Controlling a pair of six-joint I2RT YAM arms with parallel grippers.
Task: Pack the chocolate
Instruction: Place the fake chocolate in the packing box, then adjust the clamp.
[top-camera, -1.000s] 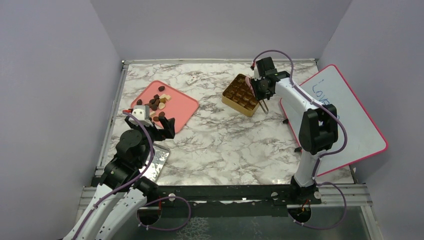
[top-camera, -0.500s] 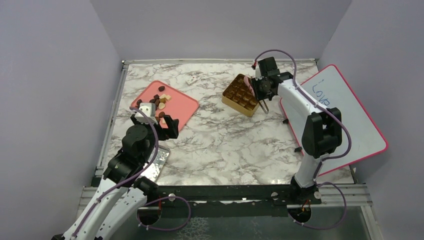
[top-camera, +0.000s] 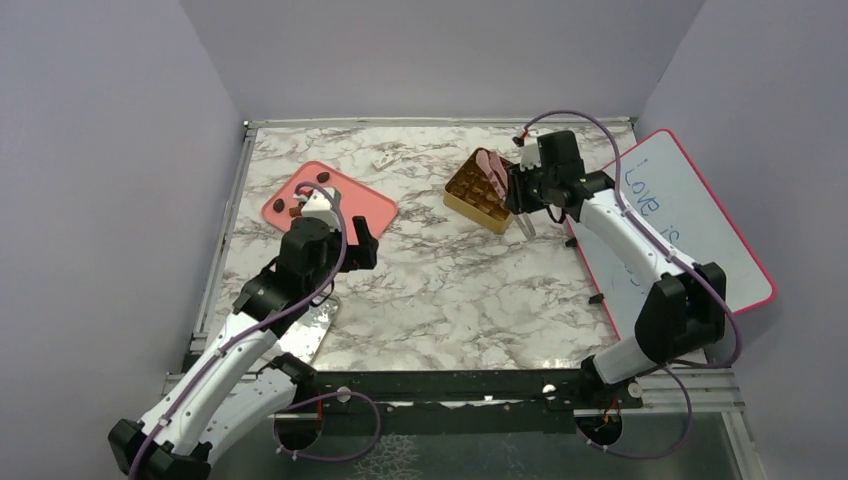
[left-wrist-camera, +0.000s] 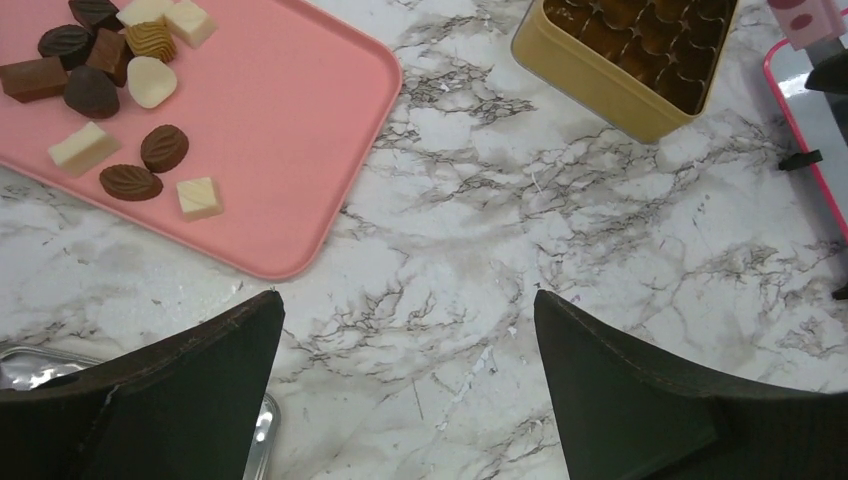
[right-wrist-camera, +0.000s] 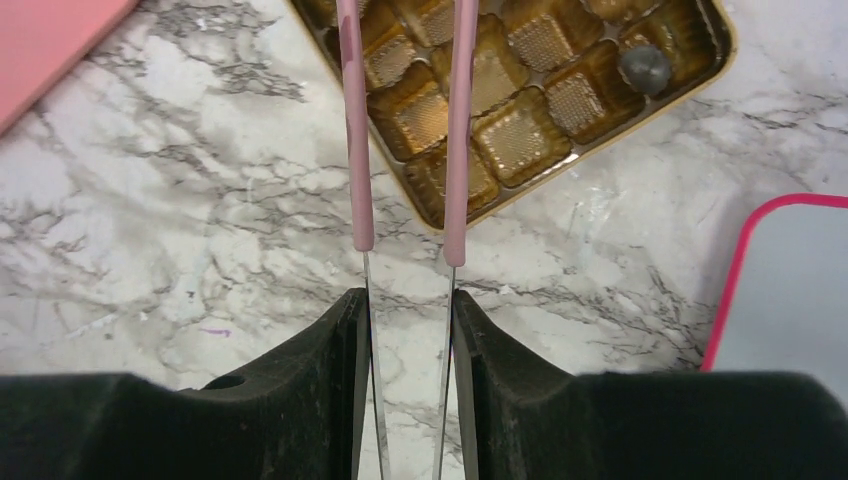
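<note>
The chocolate (left-wrist-camera: 92, 90) lay in a loose cluster at one end of a pink tray (left-wrist-camera: 285, 130), on the left side of the bench (top-camera: 450, 290). It was made up of dark brown leaves and ovals, a few tan blocks and several cream squares, some touching and some a little apart. In the overhead view the left arm covered most of the cluster, and only a few dark pieces showed beside its wrist. One dark, rounded piece (right-wrist-camera: 643, 67) sat in a corner compartment of the gold box (right-wrist-camera: 520, 130); the compartments around it showed their ribbed gold liners. The box stood well apart from the tray, towards the right rear of the marble.

The right arm's fingers (right-wrist-camera: 345, 330) were pinched on the bare metal shanks of the pink tweezers (right-wrist-camera: 355, 150). The tweezers' two pink arms stood apart and reached out over the near corner of the box, and their tips ran out of the wrist view.

The left arm's fingers (left-wrist-camera: 250, 330) were spread wide and empty, hanging above bare marble just off the tray's nearest edge. A shiny metal tray (left-wrist-camera: 30, 365) lay on the bench under the left arm. A pink-framed whiteboard (top-camera: 690, 240) with blue handwriting sat along the bench's right side, near the box.
</note>
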